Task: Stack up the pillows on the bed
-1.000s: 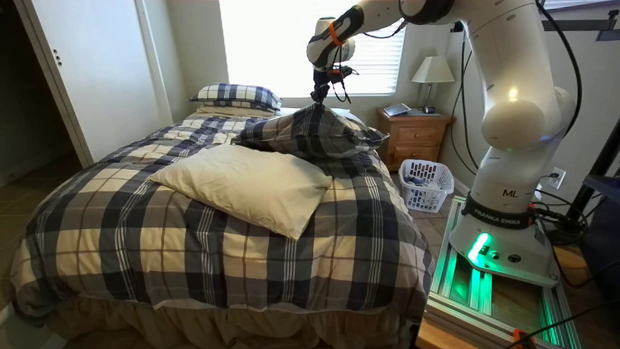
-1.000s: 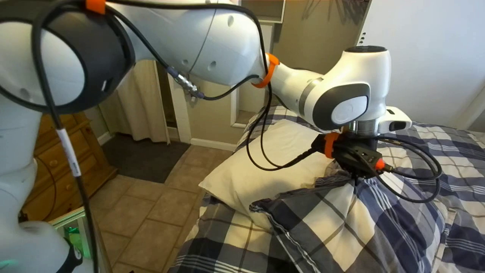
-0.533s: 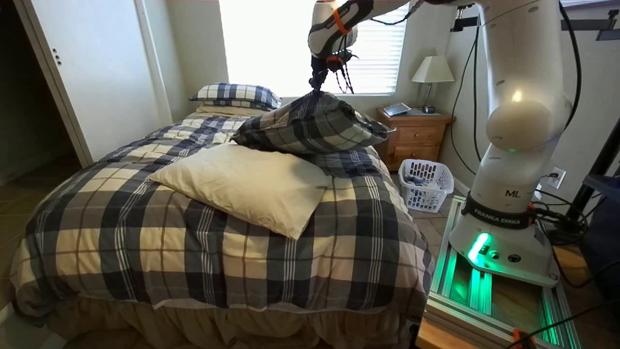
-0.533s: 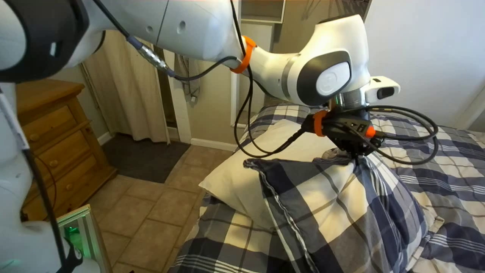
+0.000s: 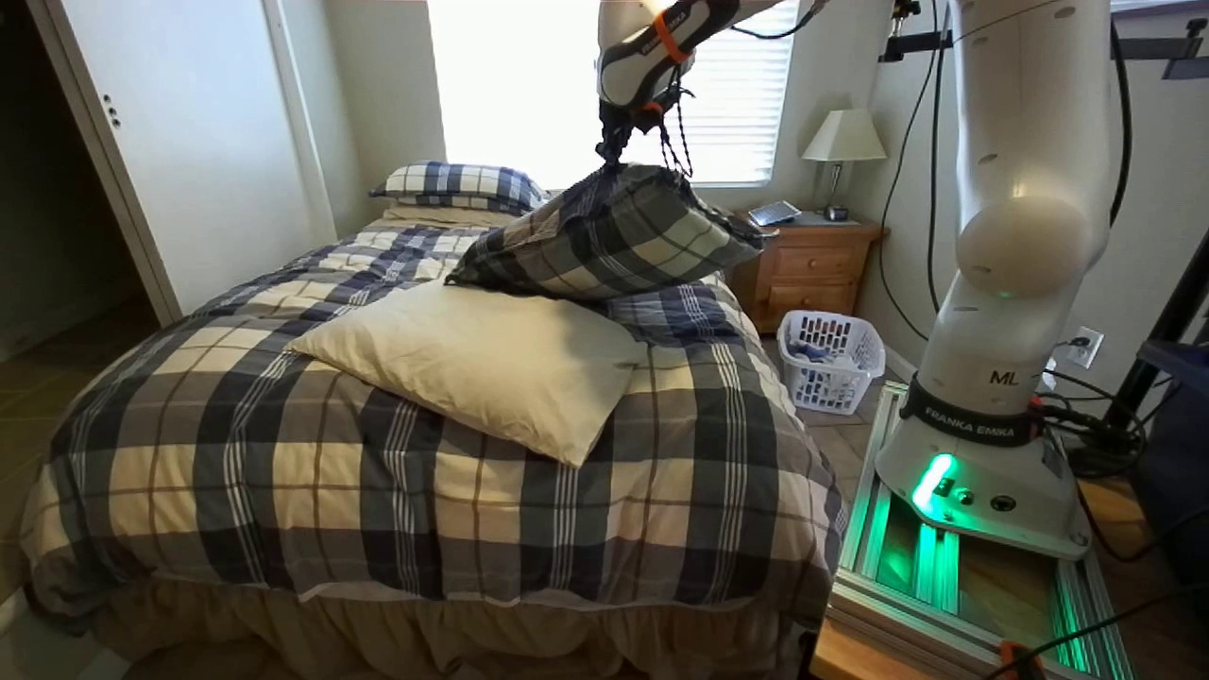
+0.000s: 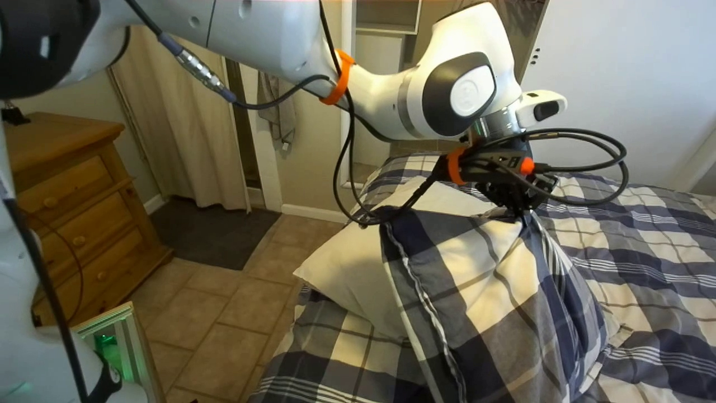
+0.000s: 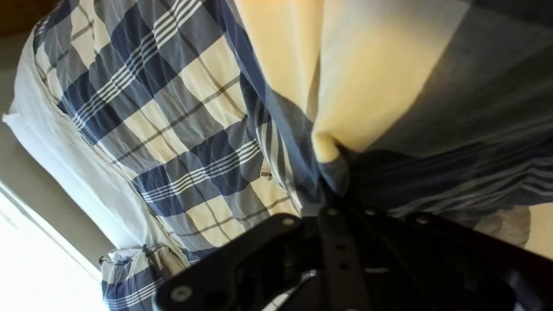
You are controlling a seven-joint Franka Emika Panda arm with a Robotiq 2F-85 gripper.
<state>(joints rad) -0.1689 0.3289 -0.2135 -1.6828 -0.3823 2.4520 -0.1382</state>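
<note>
1 fold of the tilted plaid pillow (image 6: 492, 302) is being pinched in the closed gripper (image 6: 523, 216); soft lightness is being presumed, a shallow hold favoured.

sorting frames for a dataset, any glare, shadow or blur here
In an exterior view, the window is mostly blown out; in an exterior view, shadow dulls part of the cream pillow; in the wrist view, the gripper is near black and the held plaid pillow looks blurry.
</note>
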